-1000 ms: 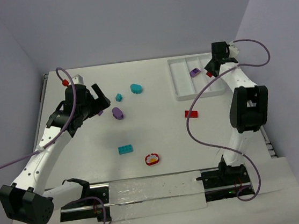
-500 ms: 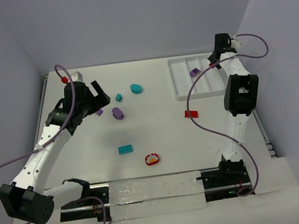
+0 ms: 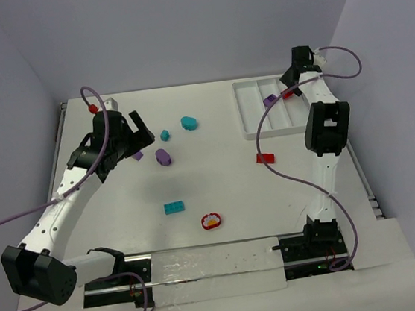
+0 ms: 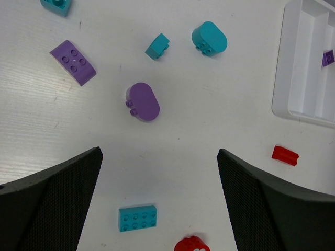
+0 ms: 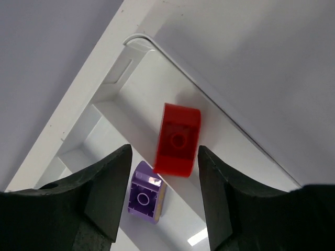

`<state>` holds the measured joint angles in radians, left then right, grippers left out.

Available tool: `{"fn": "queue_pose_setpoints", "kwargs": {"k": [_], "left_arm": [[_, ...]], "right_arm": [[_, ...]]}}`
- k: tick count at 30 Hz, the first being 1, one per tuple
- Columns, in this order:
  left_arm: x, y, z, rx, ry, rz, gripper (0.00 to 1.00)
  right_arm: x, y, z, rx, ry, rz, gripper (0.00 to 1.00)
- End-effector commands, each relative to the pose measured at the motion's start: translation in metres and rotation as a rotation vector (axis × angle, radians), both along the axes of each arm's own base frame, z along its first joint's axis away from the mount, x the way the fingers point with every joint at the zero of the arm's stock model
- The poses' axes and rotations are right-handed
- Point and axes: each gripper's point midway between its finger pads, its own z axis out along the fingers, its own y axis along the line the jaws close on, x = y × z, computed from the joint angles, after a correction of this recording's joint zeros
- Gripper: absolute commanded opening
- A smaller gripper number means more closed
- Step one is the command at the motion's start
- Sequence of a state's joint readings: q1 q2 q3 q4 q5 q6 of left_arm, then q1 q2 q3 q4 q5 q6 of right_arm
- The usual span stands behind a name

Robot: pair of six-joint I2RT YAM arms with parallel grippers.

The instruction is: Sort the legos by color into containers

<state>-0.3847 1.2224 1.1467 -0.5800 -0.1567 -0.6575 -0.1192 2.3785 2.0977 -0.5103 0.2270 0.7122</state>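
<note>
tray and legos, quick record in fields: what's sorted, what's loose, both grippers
tray: white, three compartments
sorted: red brick in end compartment, purple brick in the next
loose: teal brick, purple oval piece, flat red piece, red round piece, others
left gripper: open, above the loose pieces
right gripper: open, above the red brick

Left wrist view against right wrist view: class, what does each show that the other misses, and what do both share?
Only the left wrist view shows loose pieces on the table, among them a purple rounded piece, a purple arched brick, a teal brick and a flat red brick. Only the right wrist view shows the red square brick at the tray's end compartment. Both show the white tray and the small purple brick inside it.
</note>
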Motion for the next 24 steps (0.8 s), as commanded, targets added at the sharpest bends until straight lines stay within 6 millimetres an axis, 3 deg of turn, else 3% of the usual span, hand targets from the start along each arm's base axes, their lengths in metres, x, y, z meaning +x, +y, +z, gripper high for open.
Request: {"fn": "queue_pose_setpoints", "kwargs": {"k": [1,4,6,9,10,13,15,18,19,20,21,24], "left_arm": [[0.009,-0.002,0.025,-0.007,-0.072,-0.005,0.99],[0.009,-0.002,0.027,-0.007,-0.075,-0.006,0.99],[0.008,-0.002,0.026,-0.006,-0.073,-0.005,0.99],[0.005,0.001,0.028,-0.006,-0.078,0.000,0.99],[0.004,0.001,0.027,-0.005,-0.075,0.000,0.99],[-0.001,0.002,0.029,-0.010,-0.083,0.000,0.99],[-0.004,0.003,0.031,-0.019,-0.089,-0.001,0.99],[-0.007,0.001,0.032,-0.033,-0.092,-0.009,0.99],[-0.007,0.001,0.032,-0.035,-0.091,-0.010,0.99],[-0.007,0.001,0.032,-0.035,-0.090,-0.011,0.99],[-0.009,0.000,0.032,-0.039,-0.088,-0.015,0.99],[-0.010,-0.001,0.031,-0.045,-0.088,-0.023,0.99]], "right_arm": [[0.014,0.009,0.016,-0.006,-0.046,0.027,0.69],[0.015,0.013,0.020,-0.008,-0.050,0.043,0.80],[0.012,0.015,0.032,-0.007,-0.060,0.050,0.81],[-0.002,0.019,0.054,-0.016,-0.079,0.058,0.81],[-0.002,0.019,0.076,-0.023,-0.121,0.061,0.81],[-0.026,0.029,0.103,-0.052,-0.152,0.092,0.81],[-0.054,0.040,0.132,-0.073,-0.180,0.130,0.82],[-0.102,0.065,0.123,-0.077,-0.136,0.213,0.82],[-0.118,0.073,0.140,-0.081,-0.171,0.241,0.82],[-0.120,0.079,0.140,-0.082,-0.176,0.256,0.82],[-0.151,0.102,0.115,-0.089,-0.116,0.316,0.82],[-0.195,0.126,0.105,-0.141,-0.083,0.365,0.86]]}}
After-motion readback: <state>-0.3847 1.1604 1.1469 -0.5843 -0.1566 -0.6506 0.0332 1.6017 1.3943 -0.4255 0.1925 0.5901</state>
